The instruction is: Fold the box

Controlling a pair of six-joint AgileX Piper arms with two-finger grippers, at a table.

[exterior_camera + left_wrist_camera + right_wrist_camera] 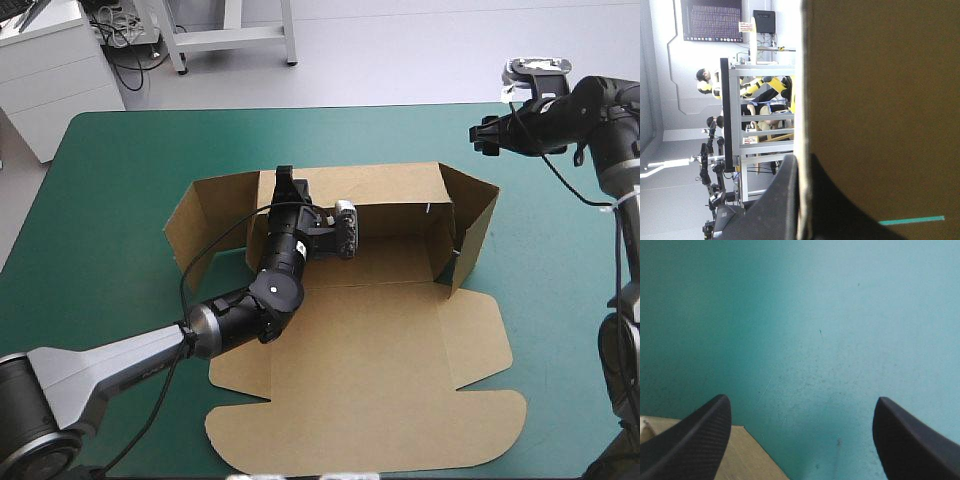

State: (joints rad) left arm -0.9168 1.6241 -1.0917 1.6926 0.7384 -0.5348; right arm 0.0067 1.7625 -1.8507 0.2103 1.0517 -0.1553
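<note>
Beyond the far edge of the table with its teal-green cover lies a pale grey floor, where a white cabinet stands at the far left, near the legs of a white metal frame and a tangle of dark cables.

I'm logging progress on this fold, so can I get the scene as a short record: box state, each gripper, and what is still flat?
box: brown box, base flat on the teal-green cover
far wall: far wall raised, its end flaps angled toward the robot
left gripper: left gripper shut on the box, pinching the far wall's top edge near its left end
right gripper: right gripper open, holding nothing, over the cover by the box's right far corner
near panel: near panel flat
</note>
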